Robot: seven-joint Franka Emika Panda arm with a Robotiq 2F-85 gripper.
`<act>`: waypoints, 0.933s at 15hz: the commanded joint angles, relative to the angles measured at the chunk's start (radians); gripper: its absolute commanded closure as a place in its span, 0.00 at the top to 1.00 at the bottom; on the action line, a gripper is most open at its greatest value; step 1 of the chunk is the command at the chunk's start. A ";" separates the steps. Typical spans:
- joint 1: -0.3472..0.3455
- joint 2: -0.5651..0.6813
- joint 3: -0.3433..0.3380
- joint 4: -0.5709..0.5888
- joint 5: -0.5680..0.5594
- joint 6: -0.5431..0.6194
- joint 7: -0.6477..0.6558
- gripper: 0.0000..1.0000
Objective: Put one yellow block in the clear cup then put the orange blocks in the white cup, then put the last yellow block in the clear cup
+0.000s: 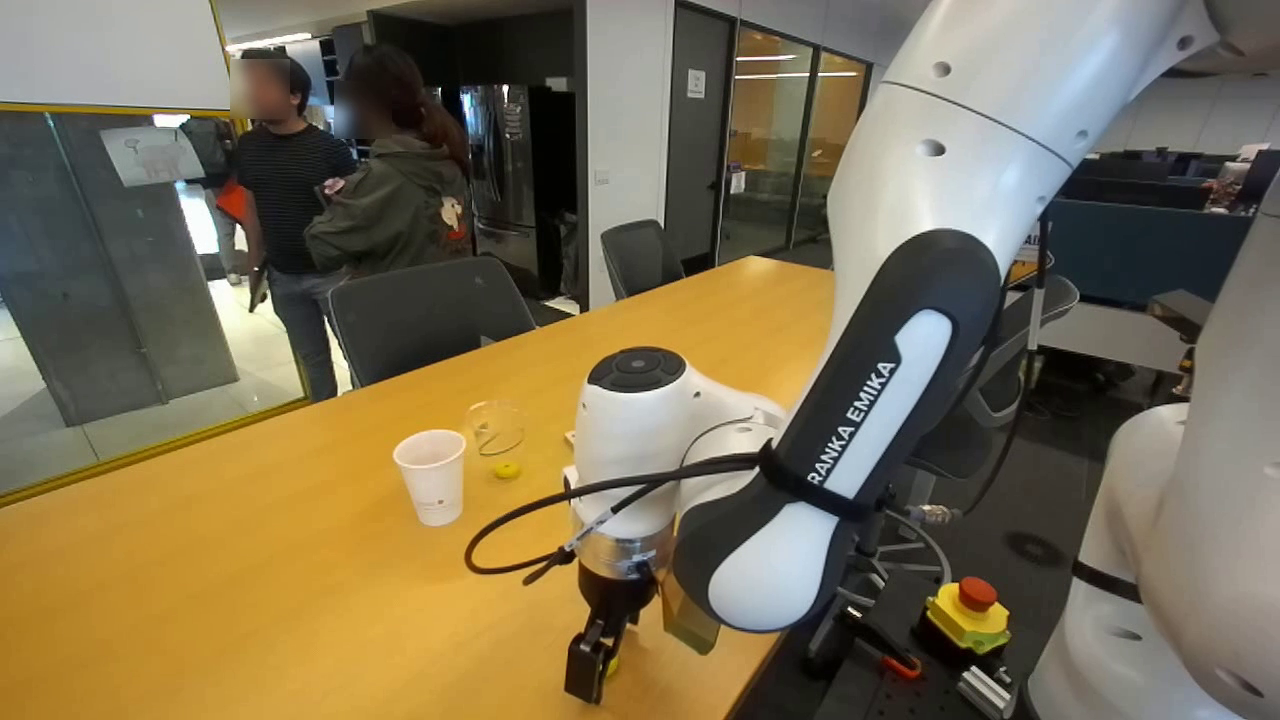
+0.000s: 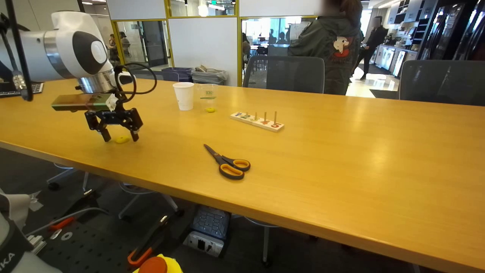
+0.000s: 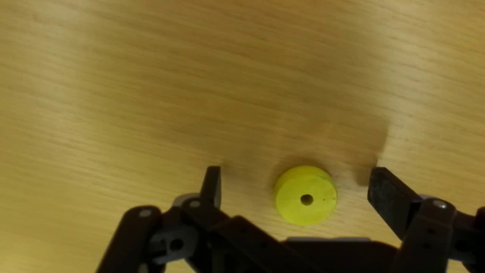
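Straddling likely final round yellow block (image 3: 295,195) with wide-spread black gripper (image 3: 295,182); due in clear plastic cup (image 2: 207,92), two o'clock in an exterior view, seemingly holding yellow twin (image 2: 210,110); cannot see orange blocks

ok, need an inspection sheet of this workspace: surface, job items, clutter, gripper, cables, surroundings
Surface: wood-grain table; no spill seen.
Loose yellow block: flat on the table between the jaws, not touched.
Second yellow block: appears to lie inside the clear cup, at its base.
White cup: upright; inside bottom hidden.
Orange blocks: nothing seen.
Clutter: scissors and numbered peg board on the table.
Gripper: open, a jaw on either side of the loose block, no contact.
Cables: black cable loops beside the wrist, above the table.
Surroundings: people and chairs beyond the table; red button on a yellow box near the arm's base.
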 commanded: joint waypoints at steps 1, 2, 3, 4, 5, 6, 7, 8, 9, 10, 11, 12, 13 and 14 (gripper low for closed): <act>-0.006 0.032 -0.005 0.025 0.014 0.028 -0.009 1.00; -0.006 0.037 -0.005 0.029 0.017 0.029 -0.011 1.00; -0.006 0.041 -0.005 0.033 0.017 0.029 -0.012 1.00; -0.006 0.044 -0.005 0.037 0.017 0.029 -0.012 1.00; -0.005 0.047 -0.005 0.040 0.016 0.029 -0.011 1.00; -0.005 0.051 -0.005 0.044 0.015 0.028 -0.010 1.00; -0.006 0.054 -0.005 0.047 0.014 0.028 -0.009 1.00; -0.006 0.052 -0.008 0.048 0.003 0.024 0.000 1.00; -0.006 0.051 -0.009 0.048 0.003 0.023 0.003 0.75; -0.006 0.050 -0.009 0.050 0.006 0.020 0.003 0.74; -0.006 0.046 -0.007 0.054 0.011 0.007 0.000 0.66; -0.005 0.042 -0.005 0.059 0.012 -0.012 0.001 0.59; -0.005 0.037 -0.006 0.063 0.010 -0.027 0.003 0.50; -0.005 0.031 -0.007 0.067 0.010 -0.045 0.005 0.43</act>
